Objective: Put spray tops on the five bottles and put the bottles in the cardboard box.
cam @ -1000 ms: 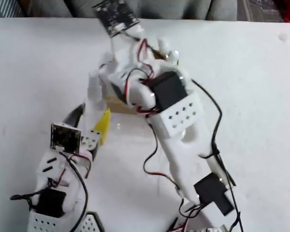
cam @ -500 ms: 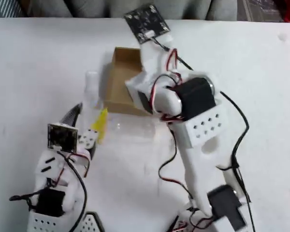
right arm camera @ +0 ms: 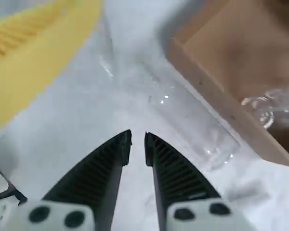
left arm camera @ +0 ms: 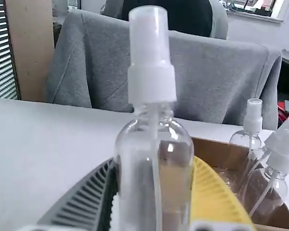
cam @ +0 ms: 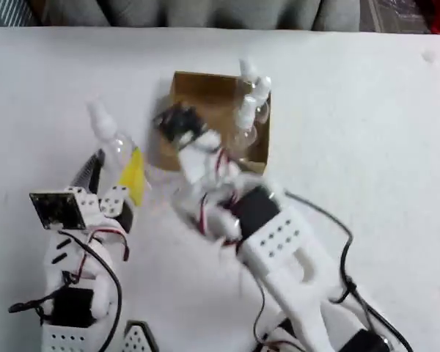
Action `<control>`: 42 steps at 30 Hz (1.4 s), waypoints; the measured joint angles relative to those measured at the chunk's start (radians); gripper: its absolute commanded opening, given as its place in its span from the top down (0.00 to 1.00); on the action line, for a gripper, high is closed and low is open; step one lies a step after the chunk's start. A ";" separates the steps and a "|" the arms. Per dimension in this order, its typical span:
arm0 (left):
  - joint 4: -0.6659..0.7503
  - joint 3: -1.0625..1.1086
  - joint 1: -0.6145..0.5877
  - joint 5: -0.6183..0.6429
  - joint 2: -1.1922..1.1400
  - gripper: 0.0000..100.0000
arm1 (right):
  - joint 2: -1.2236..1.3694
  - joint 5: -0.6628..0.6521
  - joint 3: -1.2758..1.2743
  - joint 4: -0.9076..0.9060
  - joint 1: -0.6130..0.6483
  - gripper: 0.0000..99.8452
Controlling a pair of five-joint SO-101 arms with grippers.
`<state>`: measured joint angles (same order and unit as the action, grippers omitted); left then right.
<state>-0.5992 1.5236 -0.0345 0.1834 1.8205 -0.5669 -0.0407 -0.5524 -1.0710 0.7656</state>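
Note:
A clear bottle (cam: 117, 144) with a white spray top (cam: 99, 115) stands between the grey and yellow fingers of my left gripper (cam: 111, 172), which is shut on it left of the cardboard box (cam: 205, 79). Up close, the bottle (left arm camera: 154, 159) sits in my left gripper (left arm camera: 151, 197), its spray top (left arm camera: 151, 57) seated on the neck. Several capped bottles (cam: 249, 110) stand in the box's right part. My right gripper (right arm camera: 137, 139) hovers low over the table just in front of the box wall (right arm camera: 216, 96), black fingers nearly together with nothing between them.
The right arm (cam: 271, 235) stretches across the middle of the table from the near edge. The left gripper's yellow finger (right arm camera: 33, 53) lies close beside my right gripper. A grey-covered chair back (left arm camera: 216, 82) stands beyond the table's far edge.
The right arm has pulled back from over the box toward the near side, uncovering the bottles in it. The left gripper and its bottle have shifted left.

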 measured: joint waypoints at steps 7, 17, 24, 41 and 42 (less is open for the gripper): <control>0.025 0.000 0.000 0.057 0.000 0.98 | -0.097 0.002 -0.305 0.374 0.078 0.98; 0.025 0.000 0.000 0.060 0.000 0.98 | -0.203 0.002 -0.595 0.795 0.201 0.98; 0.023 0.000 0.040 0.060 0.000 0.98 | -0.219 0.002 -0.672 0.959 0.199 0.98; -0.058 -0.012 0.058 0.060 0.000 0.98 | -0.221 0.084 -0.692 1.073 0.146 0.98; -0.058 -0.012 0.058 0.060 0.000 0.98 | -0.222 0.084 -0.692 1.073 0.144 0.98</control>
<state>-0.6575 1.5113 0.0238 0.2432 1.8205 -0.7894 0.0437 -1.2444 0.0015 0.9099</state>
